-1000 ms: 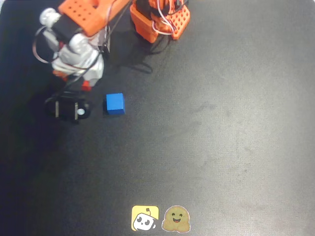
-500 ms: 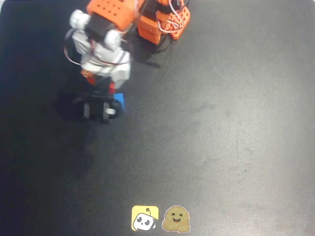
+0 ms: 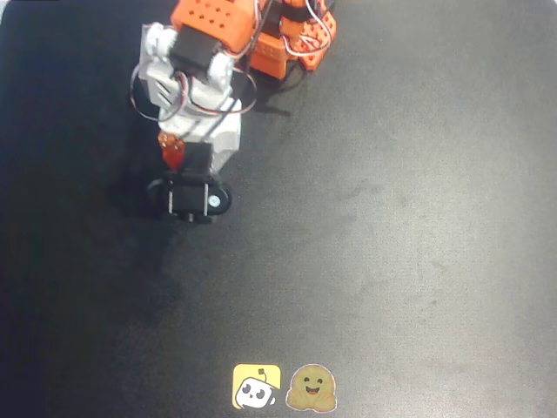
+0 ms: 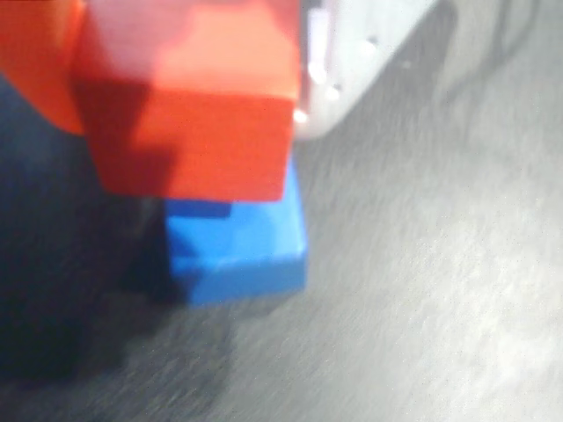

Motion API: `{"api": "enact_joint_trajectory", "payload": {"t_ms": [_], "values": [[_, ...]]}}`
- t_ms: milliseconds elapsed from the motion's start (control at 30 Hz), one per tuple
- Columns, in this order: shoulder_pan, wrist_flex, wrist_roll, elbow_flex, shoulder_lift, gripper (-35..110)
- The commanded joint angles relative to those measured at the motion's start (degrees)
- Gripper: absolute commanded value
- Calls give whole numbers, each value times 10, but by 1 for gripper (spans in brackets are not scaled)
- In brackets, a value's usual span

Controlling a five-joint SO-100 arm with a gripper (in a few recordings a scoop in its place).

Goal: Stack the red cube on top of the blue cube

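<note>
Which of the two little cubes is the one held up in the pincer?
The red cube, held between the pincer's fingers. The blue cube sits lower, on the dark table, partly under the red one.

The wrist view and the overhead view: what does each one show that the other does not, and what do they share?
The wrist view shows the red cube held in the end effector, directly over the blue cube. Whether the two cubes touch cannot be told. The overhead view shows the orange and white arm reaching over the place of the cubes, the arm's base, and two stickers near the bottom edge. Both views share the dark table surface.
</note>
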Motion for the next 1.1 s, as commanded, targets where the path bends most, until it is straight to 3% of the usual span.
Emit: {"api": "enact_joint_trajectory", "payload": {"t_ms": [0, 1067], "values": [[-7, -23, 2, -3, -8, 0], [-20, -80, 4, 33, -57, 0]]}}
